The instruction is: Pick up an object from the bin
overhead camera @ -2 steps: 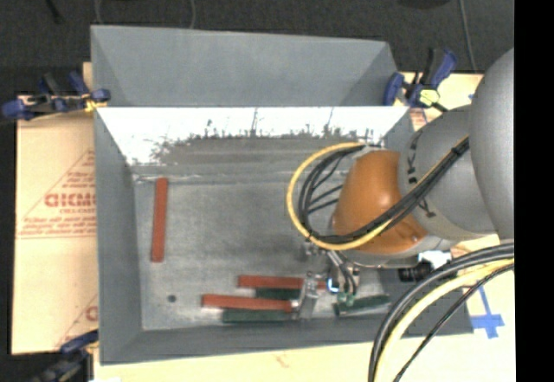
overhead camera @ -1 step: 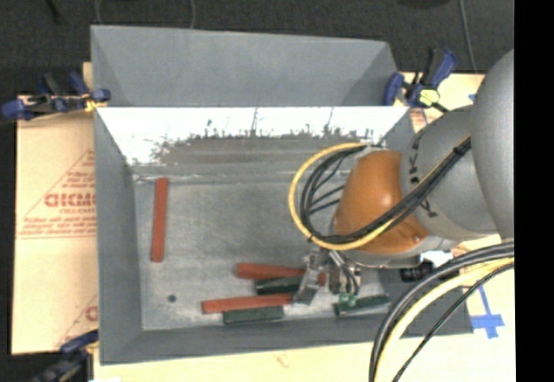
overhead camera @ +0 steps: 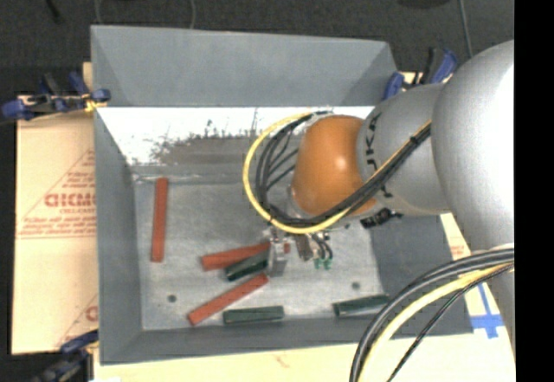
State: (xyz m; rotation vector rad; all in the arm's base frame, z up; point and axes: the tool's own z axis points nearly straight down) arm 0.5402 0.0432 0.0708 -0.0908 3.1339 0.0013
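**Hand low over two sticks lying together near the middle of the bin**

In the camera view, the hand (overhead camera: 279,255) was low inside the bin (overhead camera: 117,242), a little toward 6 o'clock from the centre of the floor. It hung under the orange cover (overhead camera: 325,165) of the wrist. It stood at the 3 o'clock end of a short red stick (overhead camera: 232,259) and a dark green stick (overhead camera: 246,268), which lay side by side and seemed to touch. I judge that the hand was placed there because these ends pointed toward the arm and had bare floor around them. Whether the hand was open or closed I cannot tell, because the wrist and the yellow cables (overhead camera: 258,155) covered most of it. Nothing could be seen gripped in it.

Around it, a longer red stick (overhead camera: 227,300) lay slanted just beside the pair, at 7 o'clock from the hand. A second green stick (overhead camera: 253,314) lay near the 6 o'clock wall, and a third green stick (overhead camera: 362,307) lay at 5 o'clock, apart from the others. One more red stick (overhead camera: 159,220) lay along the 9 o'clock side, well apart from everything.

The walls were not near the hand. The main difficulty, in my opinion, was that the red and green sticks were so close together that a grip could catch both or push one aside.
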